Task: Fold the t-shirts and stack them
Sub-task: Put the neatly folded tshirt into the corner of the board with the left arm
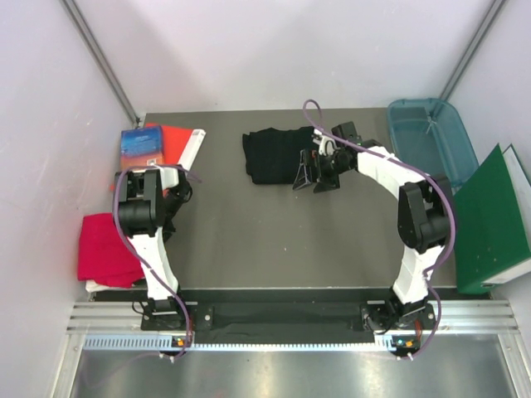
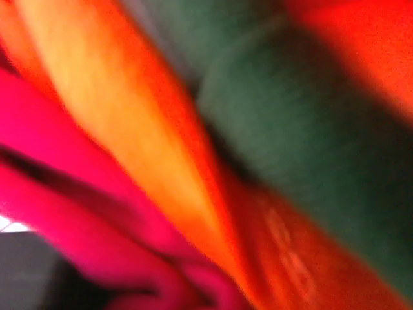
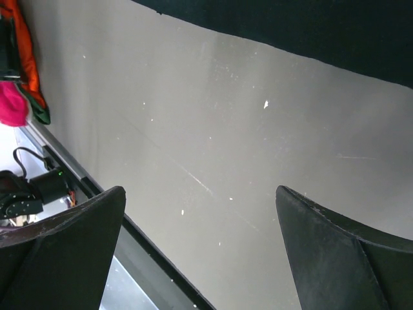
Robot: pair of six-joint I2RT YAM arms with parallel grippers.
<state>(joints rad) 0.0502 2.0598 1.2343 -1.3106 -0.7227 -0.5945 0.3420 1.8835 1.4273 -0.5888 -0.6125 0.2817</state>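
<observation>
Black t-shirt (image 1: 274,153) lay folded, bench (image 1: 265,240) far edge; pink t-shirt (image 1: 104,249) folded, left edge. Soft, limp, light: pinch corners. Right jaws wide open beside black; left jaws: couldn't tell.

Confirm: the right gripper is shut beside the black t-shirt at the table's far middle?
No: the right wrist view shows the right gripper open, jaws wide apart. It is beside the black t-shirt at the far middle of the table.

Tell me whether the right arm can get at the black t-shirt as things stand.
Probably yes: the right gripper hangs open right beside the black t-shirt, over bare table, with nothing between them.
</observation>
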